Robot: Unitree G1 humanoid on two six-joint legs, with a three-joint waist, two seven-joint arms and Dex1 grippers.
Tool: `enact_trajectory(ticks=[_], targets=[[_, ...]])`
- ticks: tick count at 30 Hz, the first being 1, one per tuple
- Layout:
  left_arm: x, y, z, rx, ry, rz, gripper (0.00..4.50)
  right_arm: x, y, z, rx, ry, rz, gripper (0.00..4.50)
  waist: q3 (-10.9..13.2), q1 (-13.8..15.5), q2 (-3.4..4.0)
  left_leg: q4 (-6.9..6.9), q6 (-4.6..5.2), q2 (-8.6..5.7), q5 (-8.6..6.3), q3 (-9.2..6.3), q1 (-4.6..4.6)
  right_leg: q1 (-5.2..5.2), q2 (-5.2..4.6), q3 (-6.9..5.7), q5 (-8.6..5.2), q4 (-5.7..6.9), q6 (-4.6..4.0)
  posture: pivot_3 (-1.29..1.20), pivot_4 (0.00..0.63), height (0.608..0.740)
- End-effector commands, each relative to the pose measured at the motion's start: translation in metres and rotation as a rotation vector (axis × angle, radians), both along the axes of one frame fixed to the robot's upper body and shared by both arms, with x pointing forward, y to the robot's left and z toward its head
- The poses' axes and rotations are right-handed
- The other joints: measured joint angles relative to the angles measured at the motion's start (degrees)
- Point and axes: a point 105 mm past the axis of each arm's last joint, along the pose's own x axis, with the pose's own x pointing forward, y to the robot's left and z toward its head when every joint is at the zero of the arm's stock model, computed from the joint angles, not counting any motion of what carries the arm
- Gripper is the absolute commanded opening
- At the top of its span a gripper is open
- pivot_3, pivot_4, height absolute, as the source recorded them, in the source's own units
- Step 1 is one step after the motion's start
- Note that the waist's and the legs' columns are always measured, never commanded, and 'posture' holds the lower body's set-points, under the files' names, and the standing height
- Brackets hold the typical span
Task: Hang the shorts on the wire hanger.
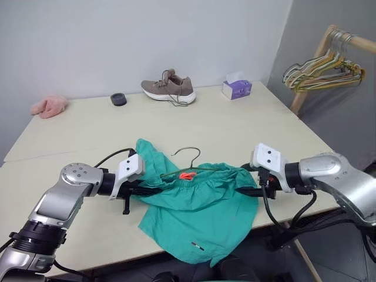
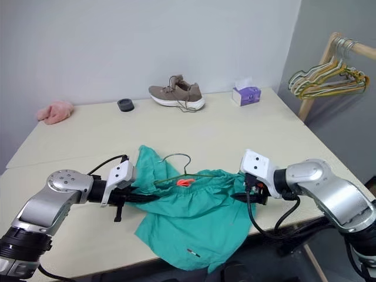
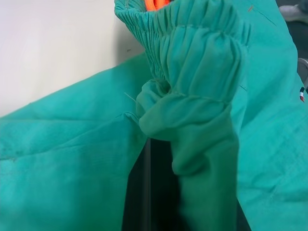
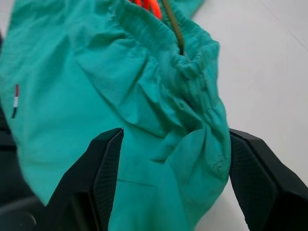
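Matt teal-green cloth shorts (image 1: 200,217) with a gathered, ribbed waistband drape a thin dull olive wire hanger (image 1: 189,157) on a smooth, matt cream desk (image 1: 235,126); matt black plastic fingers (image 4: 108,168) flank the fabric.

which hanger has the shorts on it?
The lone olive-brown wire hanger on the table, threaded through the teal shorts; the yellow-green bunch hangs bare on the rack.

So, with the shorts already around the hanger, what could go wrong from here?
1. The right hand is open with the waistband of the shorts between its fingers, so that end may slip off the wire hanger.
2. Only the left hand is shut on the shorts; lifting now could tilt the hanger.
3. Part of the shorts hangs over the edge of the table, and its weight may pull them down.
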Motion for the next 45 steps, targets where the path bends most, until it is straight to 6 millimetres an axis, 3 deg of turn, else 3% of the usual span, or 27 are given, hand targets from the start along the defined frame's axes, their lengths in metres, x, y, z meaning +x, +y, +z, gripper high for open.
enact_trajectory(ticks=[1,8,9,11,19,22,27,32,39,41,45], targets=[[0.001,-0.003,0.011,-0.011,-0.047,-0.026,0.00,0.012,0.007,-0.002,-0.031,-0.066,0.017,3.39,0.0,-0.3,0.00,0.01,0.00,0.00,0.00,-0.01,0.01,0.02,0.00,-0.01,0.00,0.01,0.00,-0.25,0.000,0.740],[0.002,-0.001,0.011,-0.003,-0.051,-0.030,0.00,0.018,0.027,-0.010,-0.046,-0.054,0.133,3.39,0.0,-0.6,0.02,-0.01,0.00,-0.01,0.00,-0.05,-0.03,-0.01,0.00,-0.03,0.00,-0.01,0.00,-0.23,0.000,0.740],[0.002,-0.001,0.010,-0.003,-0.051,-0.030,0.00,0.019,0.029,-0.010,-0.043,-0.051,0.142,3.22,0.0,-0.6,0.02,-0.01,0.00,-0.01,0.00,-0.06,-0.04,-0.01,-0.01,-0.04,0.00,-0.02,0.00,-0.22,0.000,0.740],[0.001,0.000,0.010,-0.004,-0.052,-0.030,0.00,0.018,0.033,-0.010,-0.034,-0.035,0.163,2.77,0.0,-0.6,0.02,-0.02,-0.01,-0.01,0.00,-0.07,-0.04,-0.01,-0.01,-0.04,0.00,-0.02,0.00,-0.22,0.000,0.740],[0.007,-0.002,0.009,-0.051,-0.084,0.016,0.00,0.014,0.038,-0.011,-0.023,-0.009,0.218,0.01,0.0,-0.3,0.02,0.00,0.00,-0.01,0.00,-0.10,-0.03,0.00,-0.01,-0.06,0.00,0.00,0.00,-0.21,0.000,0.740],[0.012,-0.005,0.014,-0.112,-0.080,0.050,0.00,0.012,0.038,-0.011,-0.018,-0.003,0.225,0.01,0.0,-0.2,0.02,0.00,0.00,-0.01,0.00,-0.11,-0.02,0.00,-0.01,-0.07,0.00,0.01,0.00,-0.22,0.000,0.740],[0.025,-0.001,0.027,-0.189,-0.115,0.120,1.46,0.010,0.034,-0.010,0.022,0.034,0.180,0.00,0.0,0.0,-0.03,0.01,0.00,-0.02,0.00,-0.15,-0.03,0.01,-0.02,-0.10,0.00,0.02,0.00,-0.23,0.000,0.740],[0.047,0.026,0.041,-0.194,-0.247,0.283,3.05,0.009,0.024,-0.009,0.102,0.108,0.054,0.00,0.0,0.1,-0.03,0.01,-0.01,-0.02,0.00,-0.15,-0.03,0.01,-0.03,-0.10,0.01,0.02,0.00,-0.24,0.000,0.740],[0.056,0.056,0.045,-0.208,-0.267,0.416,3.05,0.009,-0.008,-0.018,0.201,0.187,-0.219,0.00,-0.1,0.4,-0.13,0.00,-0.01,-0.02,-0.01,-0.17,-0.06,-0.01,-0.04,-0.11,0.01,0.02,-0.01,-0.27,0.000,0.740],[0.056,0.050,0.045,-0.246,-0.240,0.406,3.05,0.006,-0.018,-0.019,0.229,0.206,-0.296,0.00,-0.1,0.4,-0.13,0.02,-0.01,-0.04,-0.01,-0.15,-0.06,0.00,-0.06,-0.09,0.01,0.02,0.00,-0.28,0.000,0.740],[0.050,0.015,0.046,-0.305,-0.193,0.284,3.83,0.000,-0.054,-0.024,0.242,0.206,-0.505,0.00,-0.1,0.6,-0.17,0.03,-0.01,-0.05,0.00,-0.15,-0.06,0.03,-0.06,-0.10,0.01,0.01,0.00,-0.30,0.000,0.740]])
